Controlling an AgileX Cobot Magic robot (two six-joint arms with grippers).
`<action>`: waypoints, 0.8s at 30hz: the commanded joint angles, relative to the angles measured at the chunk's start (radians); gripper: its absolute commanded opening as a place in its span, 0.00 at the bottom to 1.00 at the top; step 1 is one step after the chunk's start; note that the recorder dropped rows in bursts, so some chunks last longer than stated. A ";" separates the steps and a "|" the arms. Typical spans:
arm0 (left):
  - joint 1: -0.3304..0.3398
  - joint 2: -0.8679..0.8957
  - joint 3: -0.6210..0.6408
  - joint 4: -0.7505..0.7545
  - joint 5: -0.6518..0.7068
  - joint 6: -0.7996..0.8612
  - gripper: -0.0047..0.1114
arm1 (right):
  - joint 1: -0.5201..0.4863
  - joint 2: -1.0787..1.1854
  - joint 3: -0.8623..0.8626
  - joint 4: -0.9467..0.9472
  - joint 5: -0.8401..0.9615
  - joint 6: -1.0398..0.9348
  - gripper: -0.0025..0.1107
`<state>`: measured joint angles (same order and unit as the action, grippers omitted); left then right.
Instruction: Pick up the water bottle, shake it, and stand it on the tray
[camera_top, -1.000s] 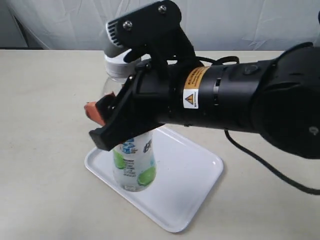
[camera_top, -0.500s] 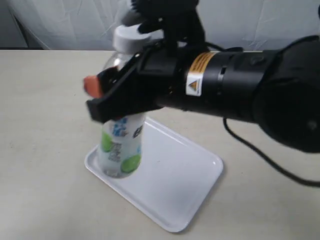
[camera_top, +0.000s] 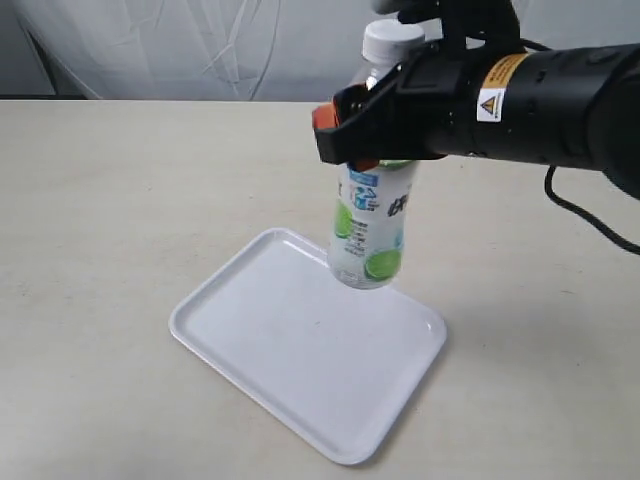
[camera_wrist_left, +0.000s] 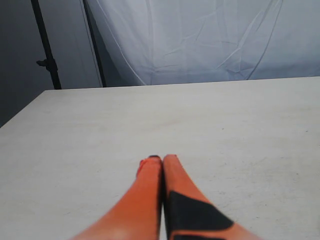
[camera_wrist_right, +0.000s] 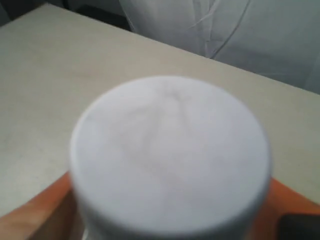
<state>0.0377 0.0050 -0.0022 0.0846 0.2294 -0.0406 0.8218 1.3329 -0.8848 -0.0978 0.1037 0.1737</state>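
Observation:
The water bottle (camera_top: 372, 225) hangs upright in the air over the far right part of the white tray (camera_top: 270, 350), its base clear of the tray. My right gripper (camera_top: 365, 135) is shut on the bottle's upper body, orange fingertips (camera_top: 324, 117) showing at the left of it. In the right wrist view the bottle's white cap (camera_wrist_right: 170, 157) fills the picture, with an orange finger (camera_wrist_right: 35, 215) on either side. My left gripper (camera_wrist_left: 162, 159) shows only in its own wrist view, shut with nothing between its orange fingers, well above bare table.
The beige table (camera_top: 110, 190) extends all around the tray. A white cloth backdrop (camera_top: 200, 50) hangs behind the table's far edge. A black cable (camera_top: 590, 215) trails from the right arm over the table at the right.
The right gripper has carried the bottle through the air to the right. The arm has pulled back rightward, uncovering the tray.

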 joint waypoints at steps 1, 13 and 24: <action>0.000 -0.005 0.002 0.005 -0.005 -0.004 0.04 | 0.117 -0.019 -0.008 0.059 -0.153 0.010 0.02; 0.000 -0.005 0.002 0.005 -0.005 -0.004 0.04 | 0.266 0.049 -0.008 -0.029 -0.148 -0.020 0.02; 0.000 -0.005 0.002 0.005 -0.005 -0.004 0.04 | 0.020 -0.054 -0.008 0.045 -0.051 -0.015 0.02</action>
<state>0.0377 0.0050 -0.0022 0.0846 0.2294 -0.0406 0.8240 1.2968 -0.8848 -0.1083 0.1011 0.1538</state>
